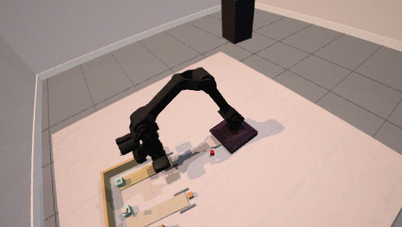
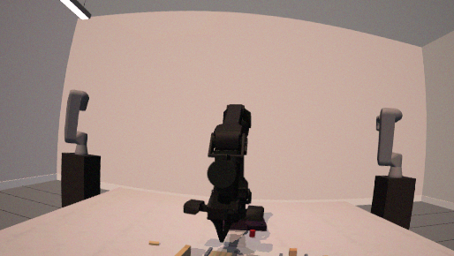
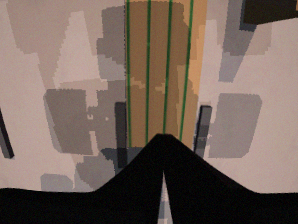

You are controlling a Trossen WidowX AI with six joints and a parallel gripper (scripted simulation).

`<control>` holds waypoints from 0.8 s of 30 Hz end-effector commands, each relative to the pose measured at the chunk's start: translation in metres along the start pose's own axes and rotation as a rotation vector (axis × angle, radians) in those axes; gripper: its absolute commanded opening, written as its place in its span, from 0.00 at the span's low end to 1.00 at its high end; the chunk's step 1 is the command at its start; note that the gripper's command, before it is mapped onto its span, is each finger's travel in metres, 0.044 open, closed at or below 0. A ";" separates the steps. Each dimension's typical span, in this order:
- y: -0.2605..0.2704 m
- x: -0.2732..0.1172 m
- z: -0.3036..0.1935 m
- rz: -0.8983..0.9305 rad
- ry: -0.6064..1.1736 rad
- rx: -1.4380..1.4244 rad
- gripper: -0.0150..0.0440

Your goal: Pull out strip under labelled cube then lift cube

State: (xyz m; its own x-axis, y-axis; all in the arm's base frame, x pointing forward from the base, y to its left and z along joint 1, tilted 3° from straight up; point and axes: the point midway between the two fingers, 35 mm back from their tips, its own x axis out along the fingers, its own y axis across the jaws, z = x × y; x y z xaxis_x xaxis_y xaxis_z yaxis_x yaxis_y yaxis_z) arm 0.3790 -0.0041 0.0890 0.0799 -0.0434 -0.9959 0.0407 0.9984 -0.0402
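My gripper (image 2: 222, 240) (image 3: 162, 140) is shut and empty, its tips together over the near end of the green-lined wooden strip (image 1: 137, 176) (image 3: 157, 65). Whether the tips touch the strip I cannot tell. One pale teal cube (image 1: 120, 181) is at the far end of that strip. A second teal cube (image 1: 126, 210) is by the far end of the plain beige strip (image 1: 168, 207). Their markings are too small to read, and neither cube shows in the wrist view.
A wooden wall (image 1: 105, 196) (image 2: 183, 251) frames the far side. Dark rails (image 3: 121, 130) (image 3: 202, 130) flank the lined strip's near end. An orange block (image 1: 190, 195) (image 2: 292, 249) sits at the plain strip's near end. A red cube (image 1: 212, 153) (image 2: 252, 233) lies near the arm's base.
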 end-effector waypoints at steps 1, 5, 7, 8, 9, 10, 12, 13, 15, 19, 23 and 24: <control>0.000 0.008 -0.001 0.004 0.002 0.000 0.25; 0.000 0.014 -0.001 0.004 0.002 0.000 0.25; -0.001 0.017 -0.001 0.004 0.002 0.000 0.25; -0.001 0.019 -0.001 0.004 0.002 0.000 0.25; -0.001 0.021 -0.001 0.004 0.002 0.000 0.25; -0.001 0.022 -0.001 0.004 0.002 0.000 0.25; -0.001 0.026 -0.002 0.004 0.002 0.000 0.25; -0.001 0.027 -0.002 0.004 0.002 0.000 0.25; -0.001 0.030 -0.002 0.004 0.003 0.000 0.25; -0.001 0.037 -0.003 0.004 0.003 0.000 0.25; -0.001 0.041 -0.003 0.004 0.003 0.000 0.25; -0.001 0.041 -0.003 0.004 0.003 0.000 0.25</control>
State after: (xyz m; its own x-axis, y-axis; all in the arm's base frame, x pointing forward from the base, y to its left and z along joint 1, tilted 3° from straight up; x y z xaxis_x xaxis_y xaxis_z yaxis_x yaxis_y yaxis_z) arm 0.3791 -0.0073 0.0510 0.0772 -0.0437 -0.9961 0.0449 0.9982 -0.0403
